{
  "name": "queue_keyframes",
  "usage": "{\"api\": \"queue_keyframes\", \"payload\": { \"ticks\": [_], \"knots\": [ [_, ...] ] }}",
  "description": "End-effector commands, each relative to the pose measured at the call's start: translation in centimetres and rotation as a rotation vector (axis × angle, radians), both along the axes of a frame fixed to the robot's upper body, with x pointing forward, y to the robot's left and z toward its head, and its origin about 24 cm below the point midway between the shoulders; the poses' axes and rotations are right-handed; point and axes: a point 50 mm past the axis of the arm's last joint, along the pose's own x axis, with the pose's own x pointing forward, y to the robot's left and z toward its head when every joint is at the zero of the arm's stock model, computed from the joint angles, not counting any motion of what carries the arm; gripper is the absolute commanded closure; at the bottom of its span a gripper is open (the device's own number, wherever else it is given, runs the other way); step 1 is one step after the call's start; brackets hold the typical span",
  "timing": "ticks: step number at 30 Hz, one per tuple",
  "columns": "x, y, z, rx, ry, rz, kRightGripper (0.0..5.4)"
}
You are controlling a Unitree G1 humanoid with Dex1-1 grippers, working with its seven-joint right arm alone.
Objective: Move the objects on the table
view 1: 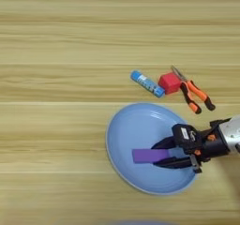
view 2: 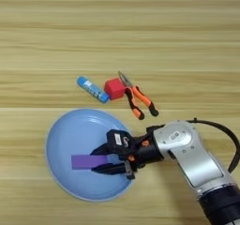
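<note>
A wide wooden table (view 1: 56, 41) with long grain stripes fills the scene. In front of the group of things, a large round light-blue plate (view 2: 70, 130) lies flat on the wood. A flat purple block (view 2: 89, 161) sits over the plate's inner surface, its long side running left to right.

Above the plate, just clear of its upper rim, a small blue tube (view 2: 93, 89) with a white label lies on the table, slanting down to the right. Its lower end touches or nearly touches a small red cube (view 2: 113, 88). Just right of the cube lies a pair of pliers (view 2: 138, 100) with orange and black handles, tips pointing up-left beside the cube.

The right gripper (view 2: 99, 161) reaches in from the right over the plate. Its two black fingers (view 2: 101, 150) stand one above and one below the right end of the purple block, closing onto it. Behind them, the silver forearm (view 2: 192, 156) runs toward the lower right corner.
</note>
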Motion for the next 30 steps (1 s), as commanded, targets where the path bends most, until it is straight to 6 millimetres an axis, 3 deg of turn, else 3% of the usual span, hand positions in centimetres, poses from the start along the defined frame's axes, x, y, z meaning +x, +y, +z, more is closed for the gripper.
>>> {"api": "queue_keyframes", "payload": {
  "ticks": [1,30],
  "knots": [
    [1.4,-0.3,1.7,-0.020,-0.103,-0.013,4.00],
    [2.5,0.5,4.7,0.180,-0.135,-0.080,4.00]
  ]
}}
